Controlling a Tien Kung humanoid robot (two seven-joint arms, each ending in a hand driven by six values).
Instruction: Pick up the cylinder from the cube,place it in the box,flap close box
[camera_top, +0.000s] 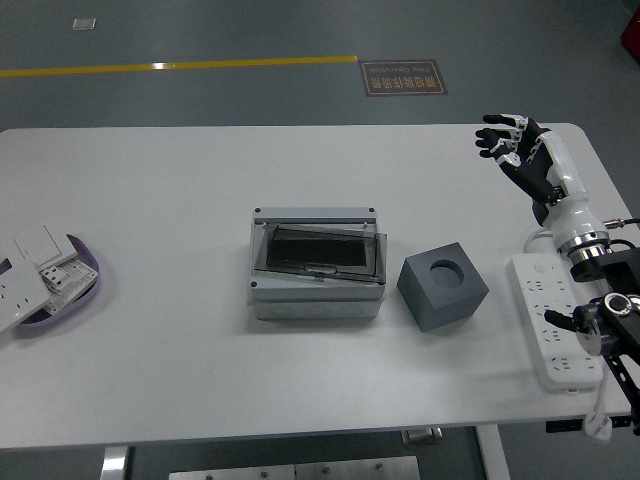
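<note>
Robot hand (515, 150) half open, empty, clear of box (316, 263); flap down, cube (443, 286) socket empty: likely done.

A white rectangular tabletop (180, 360) with rounded corners fills most of the view. At its left edge lies a shallow purple dish (80, 285) carrying several white plastic wall switches and sockets (30, 268), stacked loosely and overhanging the dish's rim toward the left. Near the right edge lies a white multi-socket power strip (553, 318), set lengthwise from far to near. Beyond the tabletop is a grey floor (250, 30), crossed by a yellow painted line (180, 66), with a dark brown rectangular floor sign (404, 76) bearing print too small to read.
</note>
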